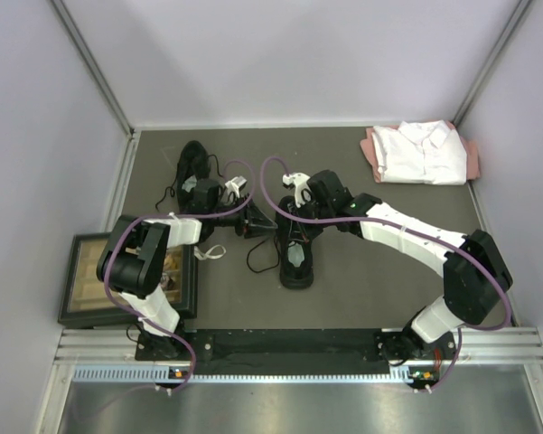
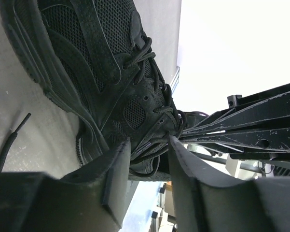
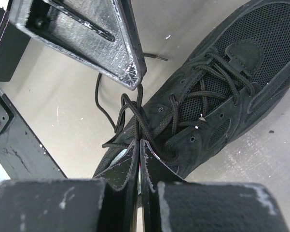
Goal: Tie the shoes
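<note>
Two black shoes lie on the grey mat: one (image 1: 196, 163) at the back left, the other (image 1: 298, 258) in the middle, its pale insole showing. Both grippers meet over the middle shoe's laces. My right gripper (image 3: 139, 141) is shut on a black lace just above the shoe (image 3: 231, 96). A finger of the left gripper (image 3: 111, 43) hangs right above it, with lace strands running up to its tip. In the left wrist view my left gripper (image 2: 149, 142) stands open, its fingers apart with lace strands and the shoe's (image 2: 96, 72) collar between them. The right gripper's fingers (image 2: 251, 125) come in from the right.
A folded white shirt (image 1: 416, 152) lies at the back right corner. A black-framed box (image 1: 90, 280) sits beside the left arm's base. A loose lace end (image 2: 9, 145) trails on the mat. Walls close in the mat on three sides.
</note>
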`<state>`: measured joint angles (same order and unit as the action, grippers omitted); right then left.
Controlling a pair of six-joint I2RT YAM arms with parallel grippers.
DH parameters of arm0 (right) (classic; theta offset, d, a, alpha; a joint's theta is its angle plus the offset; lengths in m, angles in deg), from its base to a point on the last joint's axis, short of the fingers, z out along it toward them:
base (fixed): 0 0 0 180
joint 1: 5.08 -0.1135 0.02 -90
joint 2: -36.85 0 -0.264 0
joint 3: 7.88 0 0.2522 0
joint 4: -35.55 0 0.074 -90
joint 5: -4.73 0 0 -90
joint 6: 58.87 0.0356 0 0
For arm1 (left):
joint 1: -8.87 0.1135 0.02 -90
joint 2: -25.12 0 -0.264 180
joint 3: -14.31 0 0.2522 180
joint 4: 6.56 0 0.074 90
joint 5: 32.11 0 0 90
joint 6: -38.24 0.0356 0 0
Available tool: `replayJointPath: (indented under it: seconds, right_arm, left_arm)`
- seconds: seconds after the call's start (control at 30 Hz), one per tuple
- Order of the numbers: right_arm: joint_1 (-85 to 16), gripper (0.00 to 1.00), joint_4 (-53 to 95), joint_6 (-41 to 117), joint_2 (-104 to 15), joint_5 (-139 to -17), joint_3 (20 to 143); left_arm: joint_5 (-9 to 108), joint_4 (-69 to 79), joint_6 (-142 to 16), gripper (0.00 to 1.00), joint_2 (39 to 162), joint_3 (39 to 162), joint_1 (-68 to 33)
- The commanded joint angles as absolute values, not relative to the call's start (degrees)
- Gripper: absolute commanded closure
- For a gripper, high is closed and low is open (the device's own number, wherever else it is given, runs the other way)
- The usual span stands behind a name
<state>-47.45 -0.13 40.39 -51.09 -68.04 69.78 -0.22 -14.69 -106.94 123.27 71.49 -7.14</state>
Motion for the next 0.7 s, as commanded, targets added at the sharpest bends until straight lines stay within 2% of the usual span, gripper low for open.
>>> replayJointPath:
  seconds: [0.0,0.1,0.27,0.37,0.4,0.5,0.6,0.63,0.67]
  right_arm:
    - [-48.1,1.0,2.3,41.0,-51.7,-67.2,71.6]
    - [-48.1,1.0,2.3,41.1,-51.9,-67.1,71.7]
    - [-48.1,1.0,2.3,41.0,-52.1,-66.9,72.0]
    - [-48.1,1.0,2.4,41.0,-52.1,-66.5,72.2]
    - [-48.1,1.0,2.0,40.7,-52.1,-66.3,72.5]
    - [-48.1,1.0,0.6,39.5,-51.7,-65.2,73.6]
    - [-47.7,0.84,-0.8,36.9,-49.6,-63.4,74.3]
    - [-47.8,0.74,-1.3,36.0,-48.8,-63.0,74.3]
    - [-47.8,0.69,-1.3,34.8,-47.8,-62.4,74.2]
  left_arm:
    - [-1.8,-19.2,-107.9,0.62,123.8,72.1,-7.2]
    - [-2.7,-21.8,-110.0,0.71,124.6,72.2,-7.4]
    - [-2.8,-22.5,-110.5,0.76,124.2,71.7,-7.7]
    - [-2.8,-22.6,-110.6,0.87,123.9,71.4,-7.7]
    - [-2.9,-22.6,-110.4,0.97,123.8,71.3,-7.7]
    - [-3.0,-21.6,-109.7,1.0,123.1,71.4,-7.6]
    - [-2.3,-17.4,-107.0,1.0,121.9,72.8,-6.3]
    - [-2.1,-14.4,-105.1,1.0,121.4,73.6,-5.6]
    - [-1.4,-13.4,-104.3,1.0,120.8,73.9,-5.0]
